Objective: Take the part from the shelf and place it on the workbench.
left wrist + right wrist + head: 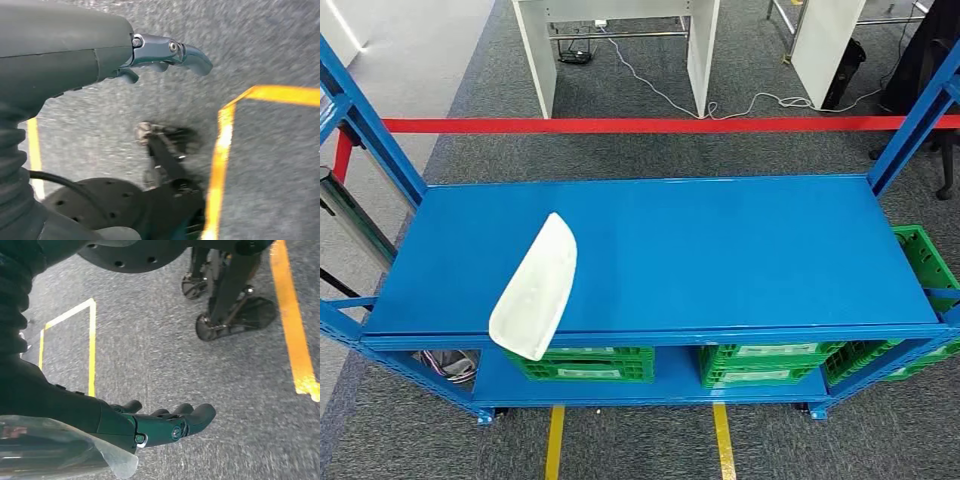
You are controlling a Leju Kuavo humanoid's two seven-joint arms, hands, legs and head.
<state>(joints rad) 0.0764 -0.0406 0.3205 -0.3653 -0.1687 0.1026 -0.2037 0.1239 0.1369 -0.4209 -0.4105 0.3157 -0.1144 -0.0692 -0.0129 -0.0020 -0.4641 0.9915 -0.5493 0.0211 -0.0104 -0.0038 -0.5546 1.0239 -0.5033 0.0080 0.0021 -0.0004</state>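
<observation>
White moulded plastic, by the look of it, makes up the part (536,288); it lies on the top deck of the blue shelf (712,250), toward the shelf's left end, with its rounded lower end jutting a little over the front edge above a green crate (584,364); I judge it light and stiff, a thin curved shell, smooth and probably a bit slippery, so it could skid on the painted deck if nudged; the overhanging end looks like the best place to take hold, thumb beneath the lip and fingers over the top; it is long, gently bowed, wider at the near end and tapering away, with a raised rim down one side, though the finer shape is hard to make out from the head view; both arms hang low, well apart from the part; the left hand (166,52) has its fingers released and stretched out over grey carpet, holding nothing; the right hand (166,425) is likewise released, fingers extended and slack, nothing between them, with a yellow floor line (292,320) beyond the fingertips
</observation>
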